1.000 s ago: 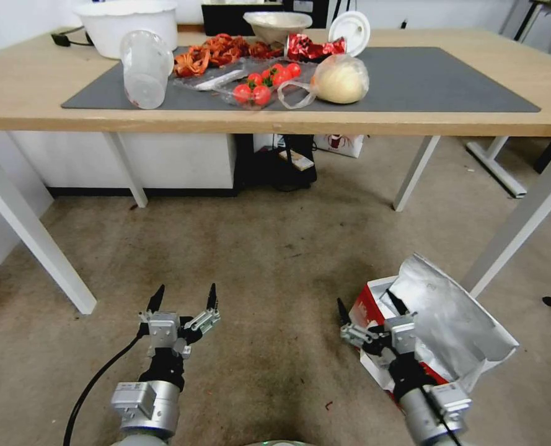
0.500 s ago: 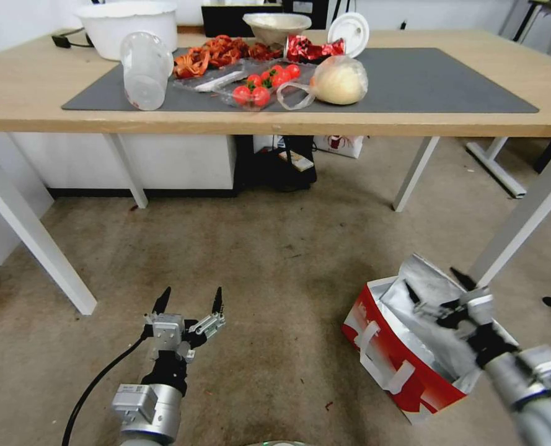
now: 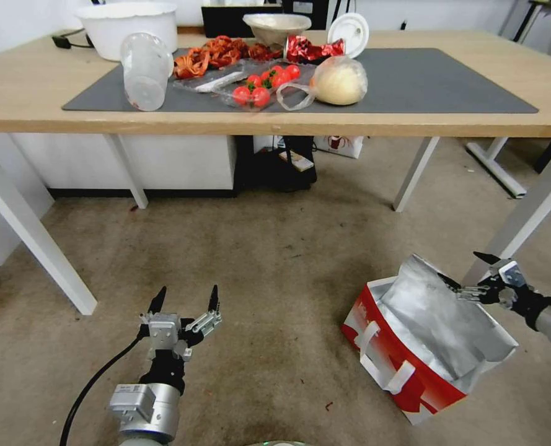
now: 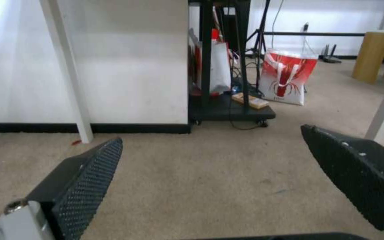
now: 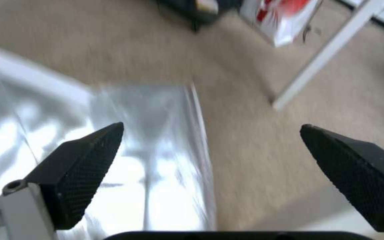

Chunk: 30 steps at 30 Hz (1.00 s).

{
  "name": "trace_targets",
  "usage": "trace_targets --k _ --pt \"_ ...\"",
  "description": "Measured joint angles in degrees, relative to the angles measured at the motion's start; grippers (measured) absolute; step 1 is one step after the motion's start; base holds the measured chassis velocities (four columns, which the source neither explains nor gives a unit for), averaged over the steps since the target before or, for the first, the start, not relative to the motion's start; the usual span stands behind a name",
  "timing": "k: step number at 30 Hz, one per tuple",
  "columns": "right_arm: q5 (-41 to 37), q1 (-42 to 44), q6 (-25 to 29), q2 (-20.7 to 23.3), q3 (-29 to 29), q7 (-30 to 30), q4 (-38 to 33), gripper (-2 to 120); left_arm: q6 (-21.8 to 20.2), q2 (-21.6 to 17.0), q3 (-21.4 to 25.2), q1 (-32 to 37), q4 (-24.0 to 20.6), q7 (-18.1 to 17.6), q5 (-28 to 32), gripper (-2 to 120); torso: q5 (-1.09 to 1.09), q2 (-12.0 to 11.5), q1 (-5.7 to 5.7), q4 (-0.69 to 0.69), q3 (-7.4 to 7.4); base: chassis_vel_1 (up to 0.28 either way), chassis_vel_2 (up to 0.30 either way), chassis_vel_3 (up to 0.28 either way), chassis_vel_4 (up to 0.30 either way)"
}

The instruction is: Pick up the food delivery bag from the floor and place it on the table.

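Observation:
The food delivery bag (image 3: 411, 365) stands open on the carpet at the lower right, red-sided with white handles and a crumpled silver foil lining (image 5: 156, 166). My right gripper (image 3: 464, 267) hangs open at the bag's far right top edge, beside the raised foil flap and holding nothing. In the right wrist view the right gripper (image 5: 212, 133) straddles the foil's edge and the carpet. My left gripper (image 3: 187, 294) is open and idle above bare carpet at the lower left, and the left gripper (image 4: 212, 143) faces the space under the table. The table (image 3: 411, 124) with its grey mat (image 3: 449, 80) stands ahead.
On the mat lie a clear cup (image 3: 145, 71), tomatoes (image 3: 260, 83) and a bagged bun (image 3: 340, 79), with a white bowl (image 3: 126, 25) behind the mat. White table legs (image 3: 523, 217) rise just beyond the bag. Under the table are a black cart (image 4: 227, 110) and another red-and-white bag (image 4: 287, 78).
My right arm has swung from the bag's near left side across it to its far right edge, uncovering the bag. The left arm has barely moved.

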<state>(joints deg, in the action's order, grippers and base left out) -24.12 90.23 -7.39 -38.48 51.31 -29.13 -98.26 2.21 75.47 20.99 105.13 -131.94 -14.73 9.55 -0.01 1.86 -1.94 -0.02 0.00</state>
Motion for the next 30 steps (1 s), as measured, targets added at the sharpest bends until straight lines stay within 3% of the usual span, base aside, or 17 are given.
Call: trace_targets --k 9,22,30 --pt "-0.01 -0.87 0.23 3.34 -3.71 -2.75 7.51 100 -0.14 0.12 -0.62 -0.12 0.82 -0.62 -0.34 100 0.01 0.02 0.00 0.00 0.00 0.000 0.000 0.000 0.000" --pt "1.49 -5.38 -0.32 2.59 -11.85 -1.87 12.22 100 0.54 0.97 -0.99 1.18 1.65 -1.31 -0.63 100 0.02 0.04 -0.01 0.02 0.00 0.000 0.000 0.000 0.000" --pt "1.72 -6.60 -0.46 2.67 -13.58 -2.40 13.77 100 0.39 -0.10 -1.01 1.51 1.22 -2.08 0.37 100 -0.01 0.05 -0.01 0.01 0.00 0.000 0.000 0.000 0.000"
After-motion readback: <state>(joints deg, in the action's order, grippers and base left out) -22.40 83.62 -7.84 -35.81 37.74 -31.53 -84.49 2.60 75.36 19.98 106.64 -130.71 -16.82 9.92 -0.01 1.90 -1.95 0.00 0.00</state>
